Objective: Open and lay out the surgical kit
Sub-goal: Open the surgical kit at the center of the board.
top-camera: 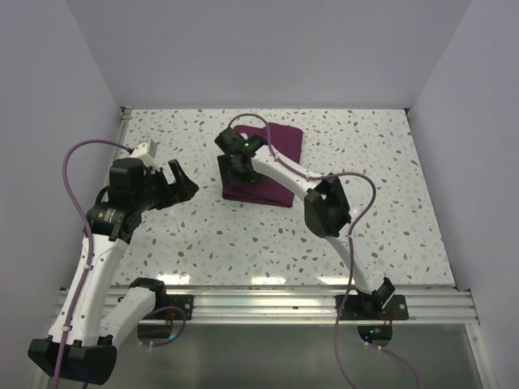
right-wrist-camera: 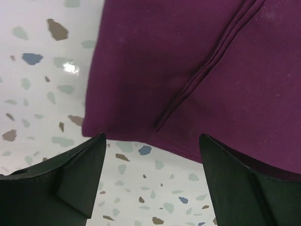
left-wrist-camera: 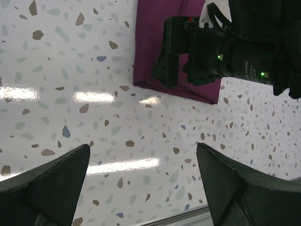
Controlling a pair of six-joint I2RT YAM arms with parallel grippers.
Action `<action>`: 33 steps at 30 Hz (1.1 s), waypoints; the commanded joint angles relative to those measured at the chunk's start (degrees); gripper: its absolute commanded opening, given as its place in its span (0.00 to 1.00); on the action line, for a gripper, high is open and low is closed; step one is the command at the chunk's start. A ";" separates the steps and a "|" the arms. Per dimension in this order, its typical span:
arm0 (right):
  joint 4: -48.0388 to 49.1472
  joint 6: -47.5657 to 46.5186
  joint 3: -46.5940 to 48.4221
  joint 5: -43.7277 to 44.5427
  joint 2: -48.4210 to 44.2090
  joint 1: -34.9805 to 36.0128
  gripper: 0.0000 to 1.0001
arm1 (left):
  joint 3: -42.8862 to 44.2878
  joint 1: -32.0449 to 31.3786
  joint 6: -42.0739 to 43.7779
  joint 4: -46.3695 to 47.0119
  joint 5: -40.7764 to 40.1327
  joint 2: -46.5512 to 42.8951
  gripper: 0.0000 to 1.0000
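Observation:
The surgical kit [top-camera: 284,142] is a folded dark purple cloth bundle lying flat at the middle back of the speckled table; whatever is inside is hidden. My right gripper [top-camera: 230,172] hangs over the bundle's left side. In the right wrist view that gripper [right-wrist-camera: 153,141] is open, its fingertips straddling the cloth's near edge [right-wrist-camera: 188,70], where a fold seam runs diagonally, and nothing is between them. My left gripper [top-camera: 183,185] is open above bare table, left of the bundle. Its own view shows the cloth [left-wrist-camera: 155,47] and the right arm's black wrist [left-wrist-camera: 225,56] ahead of the left gripper [left-wrist-camera: 143,150].
The speckled table [top-camera: 381,203] is walled at the back and on both sides. A metal rail [top-camera: 268,304] carrying both arm bases runs along the near edge, and a strip of it [left-wrist-camera: 178,217] shows below the left fingers. A purple cable [top-camera: 73,186] loops beside the left arm.

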 commanded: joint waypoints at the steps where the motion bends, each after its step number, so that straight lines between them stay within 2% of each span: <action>1: -2.40 3.68 1.79 3.08 1.27 -1.24 0.83 | 0.84 -1.21 2.09 -2.01 -1.29 -0.93 0.99; 5: -1.70 5.09 1.08 4.13 3.55 -1.94 0.77 | 1.19 -2.27 3.15 -3.07 -2.44 -0.85 0.99; 7: -1.43 5.88 1.00 3.96 5.05 -2.12 0.72 | 1.45 -2.62 3.50 -3.77 -2.88 -0.85 0.99; 13: -0.99 7.46 0.38 2.73 7.42 -2.56 0.44 | 1.98 -4.03 4.29 -4.74 -4.55 -0.06 1.00; 14: -1.08 7.55 0.12 2.73 7.25 -2.65 0.35 | 1.98 -4.20 4.29 -4.74 -4.55 0.12 1.00; 16: -1.08 7.64 -0.76 2.82 6.64 -2.47 0.27 | 1.98 -4.47 4.29 -4.48 -4.46 0.47 1.00; 17: -1.17 7.73 -1.02 2.82 5.51 -2.73 0.19 | 1.98 -4.55 4.20 -4.39 -4.46 0.73 1.00; 20: -2.22 7.29 -1.99 3.52 1.74 -3.08 0.10 | 1.54 -4.64 3.94 -3.86 -4.37 1.26 1.00; 25: -3.81 5.10 -5.85 7.55 -7.85 -4.84 0.00 | 2.77 -4.64 4.55 -2.45 -6.65 2.49 1.00; 30: -3.72 3.25 -15.86 9.93 -19.96 -8.00 0.00 | 5.93 -4.64 6.40 -1.40 -10.17 7.67 1.00; 33: -3.28 2.54 -22.54 11.08 -24.20 -10.38 0.00 | 8.39 -4.64 7.63 -0.35 -13.16 11.62 1.00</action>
